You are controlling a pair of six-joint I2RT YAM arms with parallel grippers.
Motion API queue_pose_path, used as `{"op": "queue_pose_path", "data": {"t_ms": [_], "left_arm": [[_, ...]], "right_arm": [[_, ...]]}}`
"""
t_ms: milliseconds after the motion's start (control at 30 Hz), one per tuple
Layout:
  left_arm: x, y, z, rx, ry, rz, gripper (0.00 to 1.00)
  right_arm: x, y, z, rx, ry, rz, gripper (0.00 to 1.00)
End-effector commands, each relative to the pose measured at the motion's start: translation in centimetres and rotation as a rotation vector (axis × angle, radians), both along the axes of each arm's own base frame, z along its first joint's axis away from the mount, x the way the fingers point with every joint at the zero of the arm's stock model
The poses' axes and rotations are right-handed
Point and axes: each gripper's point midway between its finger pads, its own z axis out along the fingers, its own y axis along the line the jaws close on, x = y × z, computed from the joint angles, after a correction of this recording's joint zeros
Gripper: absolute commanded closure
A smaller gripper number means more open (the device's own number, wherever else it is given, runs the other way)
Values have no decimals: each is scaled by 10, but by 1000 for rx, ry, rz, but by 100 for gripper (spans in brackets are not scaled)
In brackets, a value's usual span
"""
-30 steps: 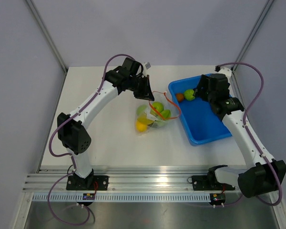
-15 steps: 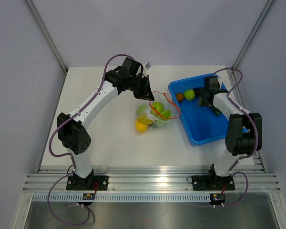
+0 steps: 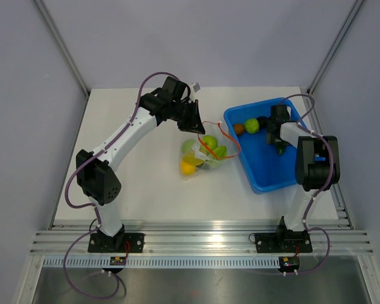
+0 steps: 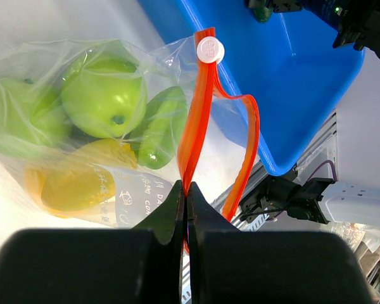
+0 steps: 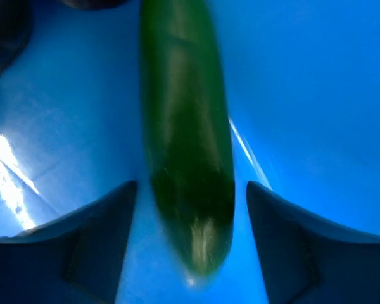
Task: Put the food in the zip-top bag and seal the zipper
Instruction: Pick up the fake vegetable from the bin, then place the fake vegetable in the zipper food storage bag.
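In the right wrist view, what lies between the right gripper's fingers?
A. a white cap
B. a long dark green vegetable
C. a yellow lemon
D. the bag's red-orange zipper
B: a long dark green vegetable lies on the blue tray floor, between the spread fingers of the right gripper.

Red-orange zipper (image 4: pixel 192 126) between tight jaws (blue tray (image 4: pixel 304 82) beyond)

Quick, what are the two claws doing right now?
Left gripper: shut on the zipper.
Right gripper: open, straddling a green vegetable in the blue tray.
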Motion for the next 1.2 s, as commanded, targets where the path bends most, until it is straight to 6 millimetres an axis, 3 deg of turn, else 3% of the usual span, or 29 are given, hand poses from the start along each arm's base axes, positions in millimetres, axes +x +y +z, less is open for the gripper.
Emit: {"op": "queue_pose_path", "data": {"t_ms": [0,67,100,133,233,267,333,367,433,467,533,567,700,767,800,867,900,967,1000,1033,1067,1133,1167], "left_arm": [[-2,-1,27,-49,-76,-13,100],[-1,-2,27,-50,-74,-11,100],[0,-3,26,-48,-73,-10,100],[0,-3,27,-48,-74,-11,100],[0,-2,25,-44,-72,-11,100],[0,-2,25,-43,-72,-10,100],[0,-2,24,-40,-70,-11,100],[0,-2,25,-41,-73,-10,100],[0,-1,26,-41,-77,-10,100],[0,-1,26,-41,-79,-11,100],[1,0,26,-38,-86,-9,100],[1,0,28,-40,-89,-9,100],[1,-1,28,-44,-86,-15,100],[0,-1,30,-47,-88,-17,100],[-1,0,30,-46,-87,-17,100],[-3,1,31,-46,-90,-19,100],[-4,2,32,-47,-91,-19,100],[-6,3,33,-47,-91,-19,100],[-7,3,33,-49,-92,-20,100],[-7,2,35,-54,-92,-23,100],[-8,2,34,-56,-88,-25,100],[-8,2,35,-59,-87,-29,100],[-9,2,35,-57,-84,-29,100]], "right_arm": [[12,3,-1,29,-38,-7,39],[10,7,3,62,-62,-35,69],[8,9,13,75,-88,-44,80],[5,11,18,99,-103,-59,83],[-5,22,47,169,-166,-60,84],[-6,27,71,197,-221,-44,84],[-17,38,90,256,-251,-28,83],[-24,41,119,279,-318,-10,82],[-36,49,145,323,-368,4,81],[-44,59,171,372,-427,47,80],[-56,84,194,501,-467,118,80],[-64,95,216,547,-520,161,80],[-83,142,253,737,-630,254,80],[-89,159,259,740,-678,283,80],[-91,184,270,771,-713,352,80],[-93,204,268,793,-734,392,80],[-97,228,281,840,-772,453,80],[-97,245,271,834,-782,474,81],[-98,259,278,839,-832,502,82],[-95,260,275,818,-855,477,85],[-92,265,258,802,-835,471,86],[-90,275,253,798,-861,469,87],[-88,277,237,784,-835,460,87]]}}
